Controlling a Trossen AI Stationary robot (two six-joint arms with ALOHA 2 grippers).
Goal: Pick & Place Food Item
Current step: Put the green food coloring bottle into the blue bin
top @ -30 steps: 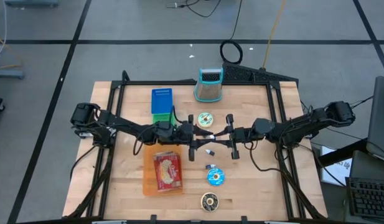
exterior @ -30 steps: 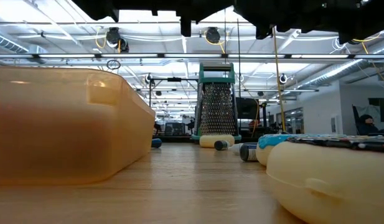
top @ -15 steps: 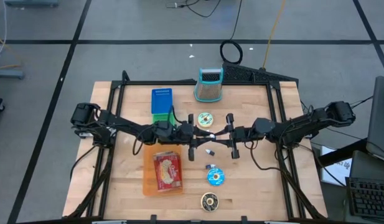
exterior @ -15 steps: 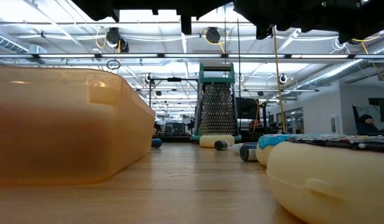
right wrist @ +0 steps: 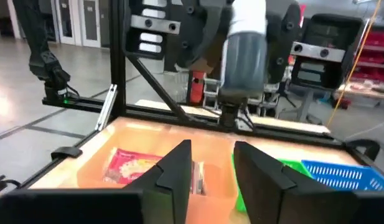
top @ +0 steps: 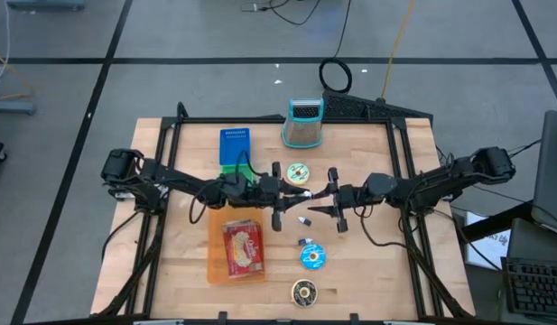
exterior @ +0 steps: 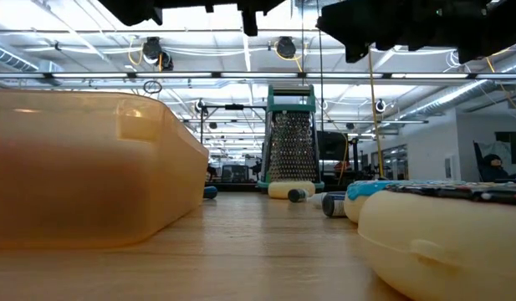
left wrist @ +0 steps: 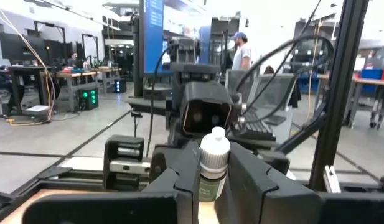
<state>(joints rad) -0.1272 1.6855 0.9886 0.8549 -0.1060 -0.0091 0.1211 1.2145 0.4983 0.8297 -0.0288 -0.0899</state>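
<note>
A small bottle [left wrist: 214, 148] with a white cap hangs above the table's middle, with my left gripper [left wrist: 213, 177] shut on it; the right wrist view shows the bottle [right wrist: 244, 56] upright too. My right gripper [right wrist: 210, 163] faces it, open, with its fingers short of the bottle and touching nothing. In the high view my left gripper [top: 287, 193] and my right gripper [top: 320, 204] meet tip to tip. A red food packet [top: 244, 248] lies flat in an orange container [top: 215, 264] below my left gripper. My left gripper pinches the bottle's body just below the cap [left wrist: 210, 182] between its two fingers. The fingers come level from the table's left side. The bottle stands upright in the hold, cap up, lifted clear of the table.
A metal grater [top: 302, 123] stands at the far middle, with blue and green baskets [top: 234, 150] to its left. Round discs [top: 312, 257] and small loose pieces [top: 305, 219] lie near the middle and front. The black frame rails [top: 170, 171] bound both sides.
My right gripper has opened in place at the table's middle, off the bottle. The bottle stays upright in my left gripper.
</note>
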